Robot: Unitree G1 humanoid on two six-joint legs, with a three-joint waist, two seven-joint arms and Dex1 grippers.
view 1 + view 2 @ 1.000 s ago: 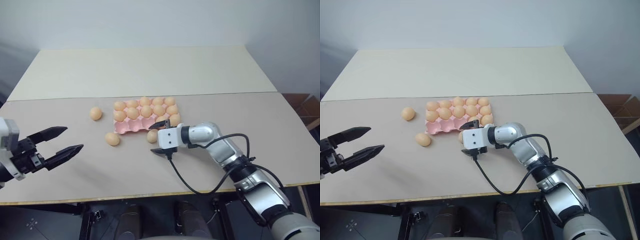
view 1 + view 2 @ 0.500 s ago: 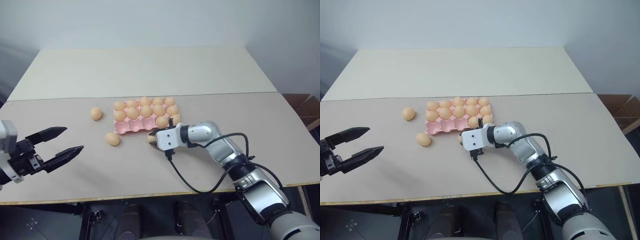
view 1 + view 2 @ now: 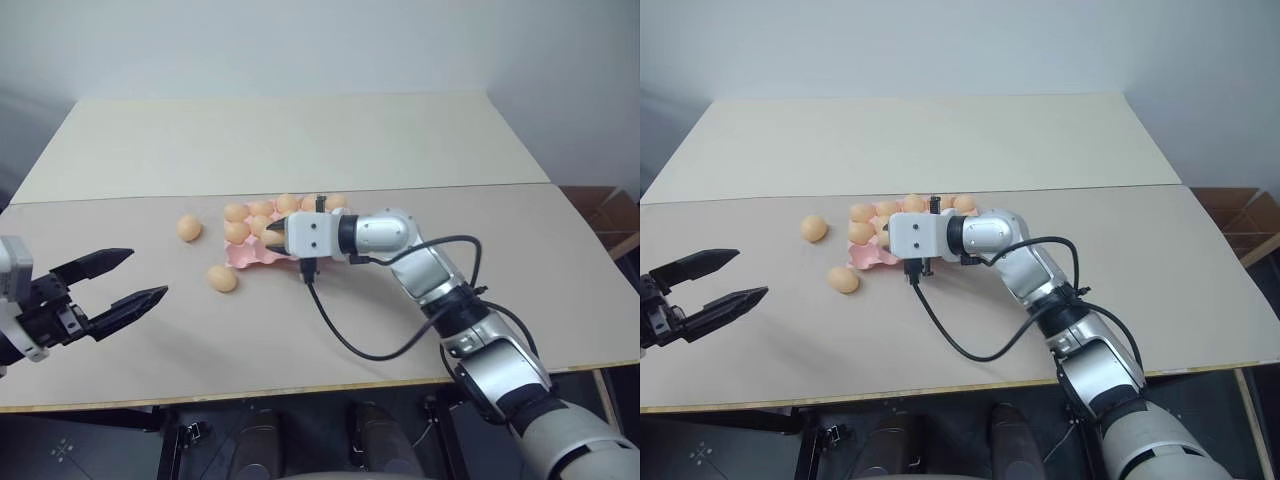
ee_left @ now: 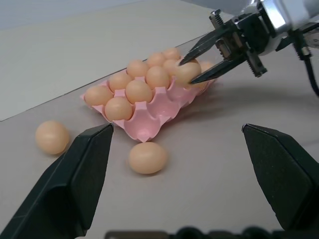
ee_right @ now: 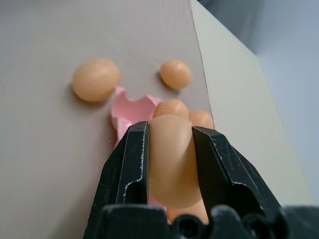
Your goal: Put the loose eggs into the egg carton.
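Note:
The pink egg carton (image 3: 246, 255) lies mid-table with several eggs in its cups. My right gripper (image 3: 273, 241) hovers over the carton's near edge, shut on one loose egg (image 4: 188, 72) that also shows between its fingers (image 5: 130, 164) in the right wrist view. Two more loose eggs rest on the table left of the carton: one (image 3: 189, 228) farther back, one (image 3: 221, 279) nearer. My left gripper (image 3: 147, 275) hangs open and empty at the table's near left, well apart from the eggs.
The right arm's black cable (image 3: 345, 340) loops over the table in front of the carton. A second, paler table (image 3: 280, 140) adjoins at the back. A cardboard box (image 3: 605, 215) stands off the right edge.
My right gripper shut on the egg lying just in front of the middle of the carton's near edge, then lifted it and carried it left over the carton. The left gripper stayed put.

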